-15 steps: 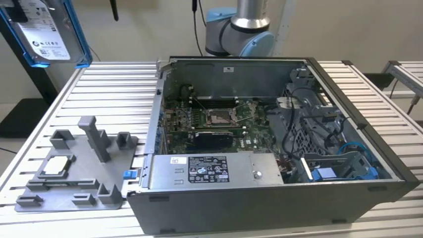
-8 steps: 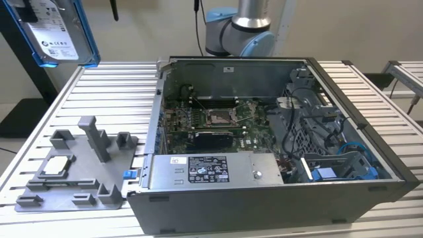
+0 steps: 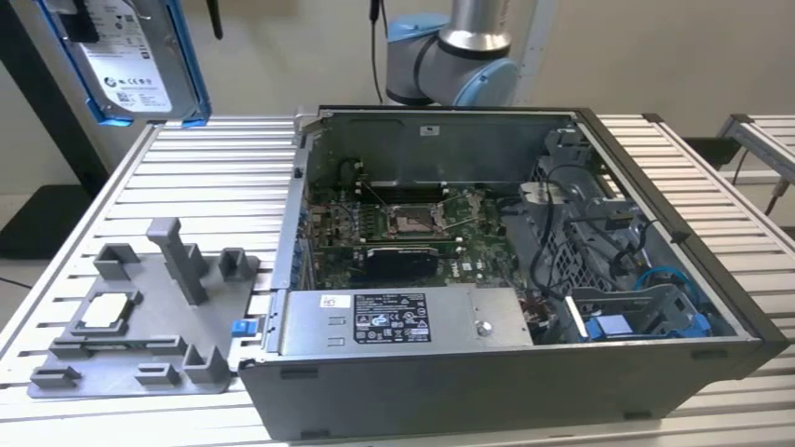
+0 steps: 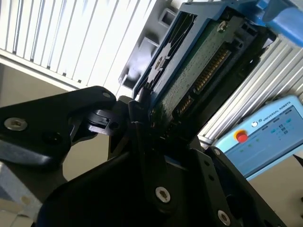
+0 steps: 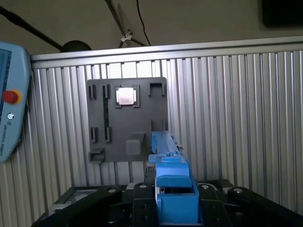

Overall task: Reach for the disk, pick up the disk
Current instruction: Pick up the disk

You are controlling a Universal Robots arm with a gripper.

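Observation:
The disk [image 3: 137, 65], a silver drive with a white label in blue rails, hangs high in the air at the exterior view's upper left, above the slatted table's far corner. My gripper [image 4: 142, 118] is shut on it: in the second wrist view the black fingers [image 4: 137, 127] clamp one end, with the green circuit-board side of the disk [image 4: 199, 71] facing the camera. In the first wrist view the blue rail of the disk [image 5: 165, 146] sticks out from between the black jaws of the gripper [image 5: 175, 198], well above the table.
An open computer case [image 3: 497, 270] lies on the slatted table [image 3: 211, 177]. At the exterior view's left sits a grey fixture plate [image 3: 137, 317] holding a small silver chip [image 3: 106, 312]. A blue teach pendant [image 5: 9, 118] lies beside the table. The arm's base [image 3: 460, 56] stands behind the case.

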